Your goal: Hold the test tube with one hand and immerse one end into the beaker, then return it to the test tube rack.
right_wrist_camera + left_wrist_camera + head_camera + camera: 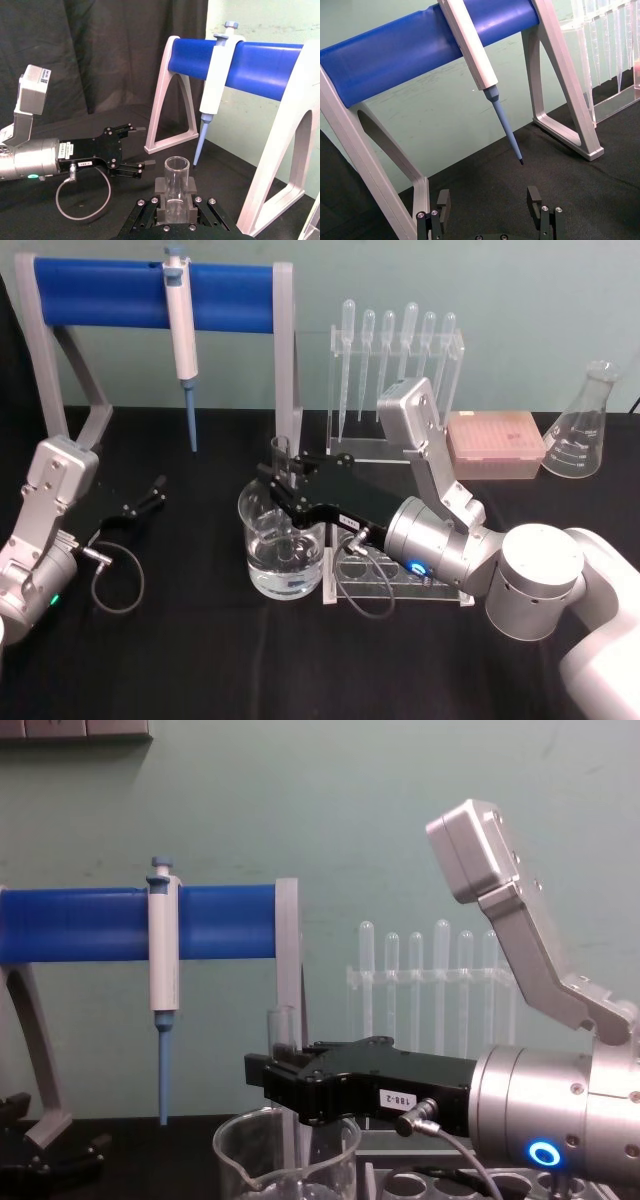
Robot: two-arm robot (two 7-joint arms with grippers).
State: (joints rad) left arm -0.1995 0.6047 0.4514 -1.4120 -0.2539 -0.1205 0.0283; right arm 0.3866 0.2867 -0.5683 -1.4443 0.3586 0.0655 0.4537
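Note:
The clear test tube [281,455] stands upright in my right gripper [285,480], which is shut on its upper part just below the open rim. Its lower part reaches down into the glass beaker [283,558], which holds water; I cannot tell how deep the tip sits. The right wrist view looks down on the tube [176,182] clamped between the black fingers [161,188]. From the chest, the tube [280,1030] rises above the beaker's rim [250,1135] beside the right gripper [290,1085]. My left gripper [152,492] rests open at the table's left, its fingers [535,199] apart.
A white-and-blue pipettor [183,335] hangs on the blue-barred stand [100,295] at the back left. A rack of plastic pipettes [395,360], a pink tip box [495,440] and a conical flask [585,425] stand behind. A clear rack with round holes [385,575] lies under my right wrist.

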